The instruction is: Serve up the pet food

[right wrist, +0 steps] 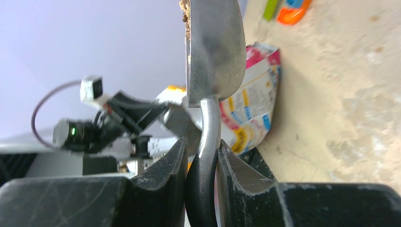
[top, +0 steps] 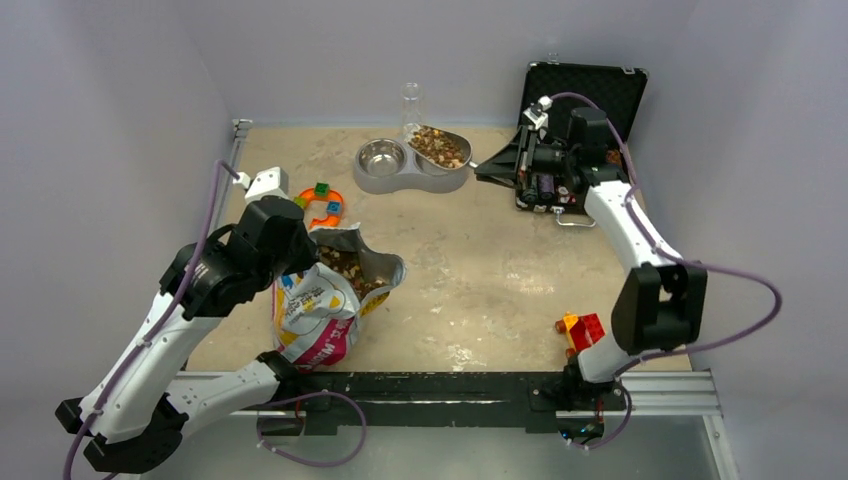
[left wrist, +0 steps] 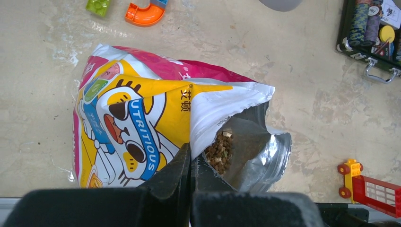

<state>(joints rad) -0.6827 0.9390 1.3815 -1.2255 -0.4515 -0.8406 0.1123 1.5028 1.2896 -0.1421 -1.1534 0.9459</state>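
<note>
Right jaws clamp the scoop (right wrist: pixel 215 47), kibble (top: pixel 436 147) heaped over the bowl (top: pixel 400 185); left jaws pinch the bag (left wrist: pixel 142 94). Best tip slowly, staying centred.

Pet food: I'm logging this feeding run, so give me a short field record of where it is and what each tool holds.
pet food: in the open bag and heaped on the scoop
scoop: over the right half of the double dish
left bowl: empty
left tool: shut on the bag's opened edge
right tool: shut on the scoop's handle
</note>
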